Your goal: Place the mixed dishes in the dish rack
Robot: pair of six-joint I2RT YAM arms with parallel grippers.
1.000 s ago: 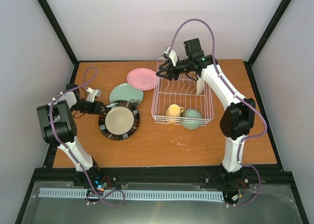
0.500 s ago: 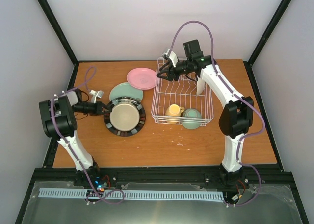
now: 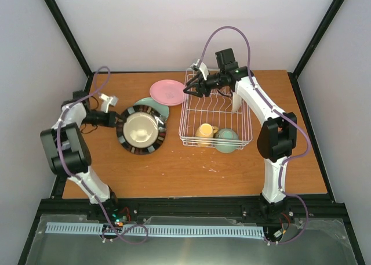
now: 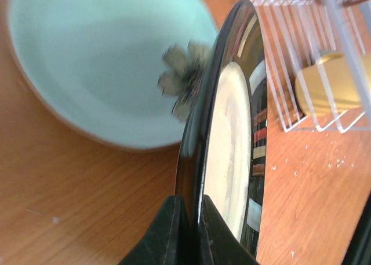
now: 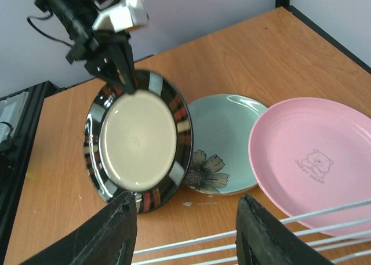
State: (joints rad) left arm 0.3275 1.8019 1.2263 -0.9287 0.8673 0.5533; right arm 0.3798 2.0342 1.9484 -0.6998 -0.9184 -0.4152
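Already racked: the yellow mug (image 3: 204, 130) and pale green bowl (image 3: 227, 138) are seen at the near end of the dish rack (image 3: 184, 117). A white plate (image 3: 236, 101) is stood on edge along its right side.
Not yet racked: the pink plate (image 3: 167, 92) and the mint green flower-print plate (image 5: 223, 137) are laid flat on the table (image 3: 203, 166), left of the rack. The dark-rimmed cream plate (image 3: 140, 130) is in hand.
Progress: judged about half done, with three plates left to be slotted between the prongs.
Left gripper (image 4: 190, 210): clamped on the cream plate's dark rim, one finger on each face. The plate is held tilted up on edge, overlapping the mint plate and apart from the rack.
Right gripper (image 5: 185, 201): spread wide, with nothing held or touched. It is hung over the rack's far left corner.
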